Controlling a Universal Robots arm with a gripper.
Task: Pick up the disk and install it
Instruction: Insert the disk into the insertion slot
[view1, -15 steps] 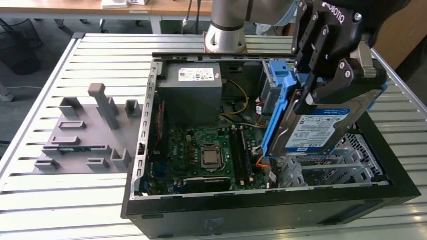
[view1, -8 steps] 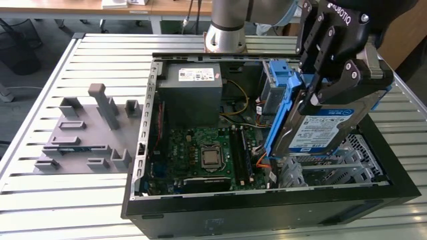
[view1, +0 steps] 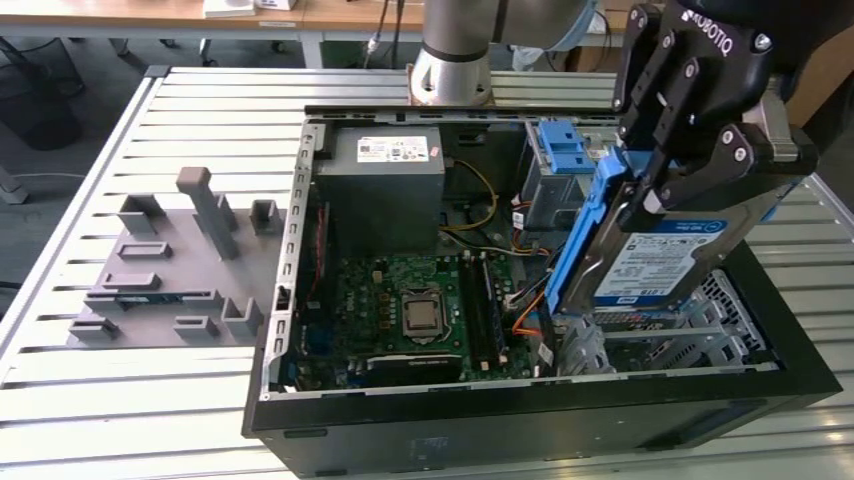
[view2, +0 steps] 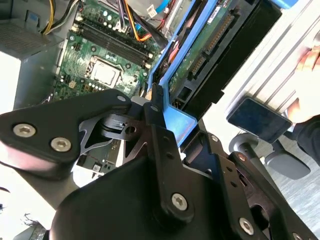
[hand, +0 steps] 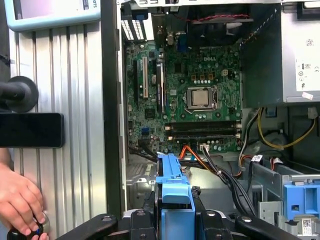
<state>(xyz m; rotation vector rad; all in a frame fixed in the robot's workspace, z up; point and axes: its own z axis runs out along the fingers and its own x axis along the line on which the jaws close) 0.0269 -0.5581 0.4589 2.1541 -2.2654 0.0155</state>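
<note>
One silver disk (view1: 674, 250), blue-railed, carries a white-blue label (view1: 647, 278).

Tool (view1: 694, 190), upper right of the exterior view: matte black, chunky linked bars, silver screw heads at pivots, white lettering on the housing. Arm (view1: 454, 45), top centre: silver-grey tube flaring to a wider base.

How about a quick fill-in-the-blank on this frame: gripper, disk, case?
The gripper holds the disk by its ____ rail frame.
In the first wrist view, a person's ____ shows beside the computer case.
The grey fixture plate lies to the exterior view's ____ of the case.
Missing: blue; hand; left.
</note>
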